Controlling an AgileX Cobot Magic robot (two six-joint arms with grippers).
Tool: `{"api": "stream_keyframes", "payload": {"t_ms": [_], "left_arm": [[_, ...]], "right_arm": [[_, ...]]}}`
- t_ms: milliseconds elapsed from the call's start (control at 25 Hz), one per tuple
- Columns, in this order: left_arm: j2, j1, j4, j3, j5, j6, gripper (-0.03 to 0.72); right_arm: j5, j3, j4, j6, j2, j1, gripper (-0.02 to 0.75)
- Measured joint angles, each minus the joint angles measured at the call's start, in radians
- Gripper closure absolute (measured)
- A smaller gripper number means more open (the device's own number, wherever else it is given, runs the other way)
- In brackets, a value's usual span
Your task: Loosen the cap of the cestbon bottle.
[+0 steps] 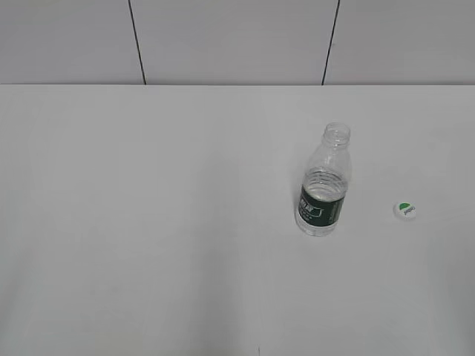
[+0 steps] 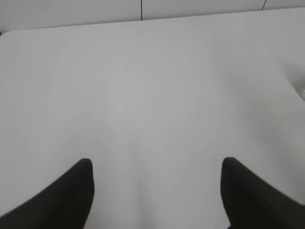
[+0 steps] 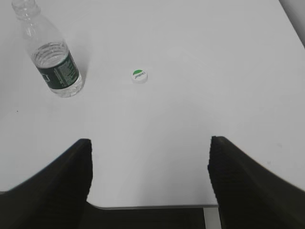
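Observation:
The cestbon bottle [image 1: 324, 191] stands upright on the white table, clear with a dark green label, its neck open with no cap on it. It also shows in the right wrist view [image 3: 51, 57] at the upper left. The white cap [image 1: 404, 210] with a green half-circle lies flat on the table to the bottle's right, apart from it; it also shows in the right wrist view [image 3: 139, 76]. My left gripper [image 2: 155, 167] is open and empty over bare table. My right gripper [image 3: 148, 145] is open and empty at the table's near edge, well back from cap and bottle.
The white table [image 1: 148, 222] ends at a pale wall with dark seams [image 1: 136, 41] at the back. In the right wrist view the table's near edge [image 3: 152, 207] lies between the fingers. Neither arm shows in the exterior view.

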Motion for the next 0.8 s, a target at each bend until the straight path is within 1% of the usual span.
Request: {"api": "stream_keyframes", "payload": {"t_ms": [360, 600, 800], "left_arm": [[-0.017, 0.0, -0.003, 0.005, 0.0, 0.0, 0.189], [-0.017, 0.0, -0.003, 0.006, 0.0, 0.0, 0.189], [-0.017, 0.0, -0.003, 0.006, 0.0, 0.0, 0.205]], "right_arm": [[0.0, 0.002, 0.0, 0.003, -0.004, 0.0, 0.154], [0.0, 0.002, 0.0, -0.03, -0.004, 0.0, 0.154], [-0.001, 0.002, -0.004, -0.038, -0.004, 0.0, 0.154]]}}
